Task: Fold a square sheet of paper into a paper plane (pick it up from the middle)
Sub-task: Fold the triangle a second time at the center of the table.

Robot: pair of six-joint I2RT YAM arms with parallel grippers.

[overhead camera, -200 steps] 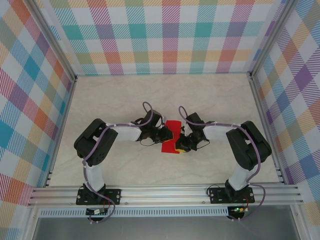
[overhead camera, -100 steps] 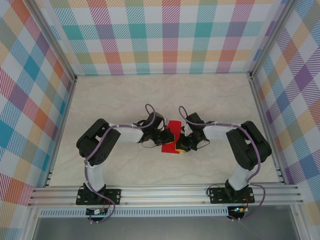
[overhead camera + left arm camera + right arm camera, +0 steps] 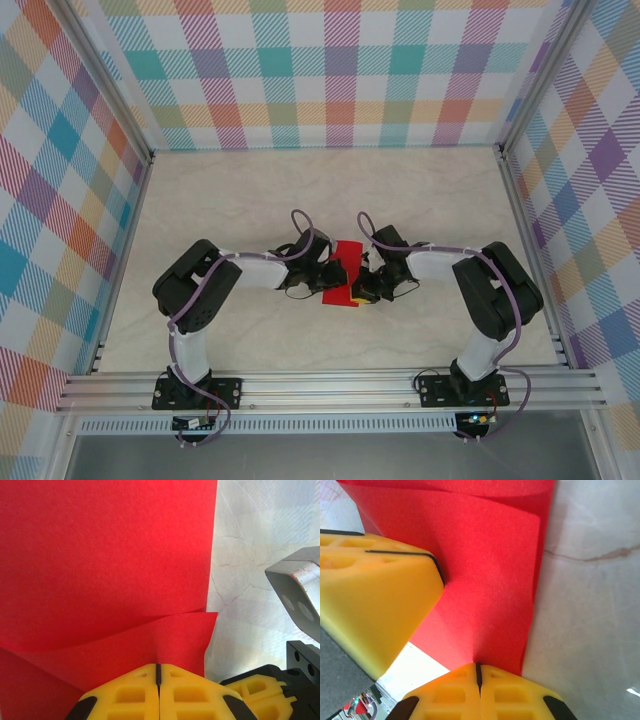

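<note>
The square sheet of paper [image 3: 347, 254] is bright red and lies mid-table between my two grippers. My left gripper [image 3: 336, 273] comes in from the left and my right gripper [image 3: 360, 290] from the right. In the left wrist view the paper [image 3: 100, 555] shows a curved near flap over a flat layer, and the left gripper [image 3: 158, 666] is shut, its yellow fingers pinching that flap's edge. In the right wrist view the paper [image 3: 490, 570] rises from the table, and the right gripper [image 3: 478, 665] is shut on its near edge. The left gripper's yellow fingers [image 3: 375, 595] sit close by.
The pale marble tabletop [image 3: 230, 200] lies bare around the arms. Checked walls [image 3: 330, 70] close the back and both sides. An aluminium rail [image 3: 330, 385] carries the arm bases at the near edge. The right gripper's fingers [image 3: 260, 687] show beside the left one.
The left gripper has come down onto the paper's left side. Both grippers have closed the last bit onto the paper. The right arm has barely moved.
</note>
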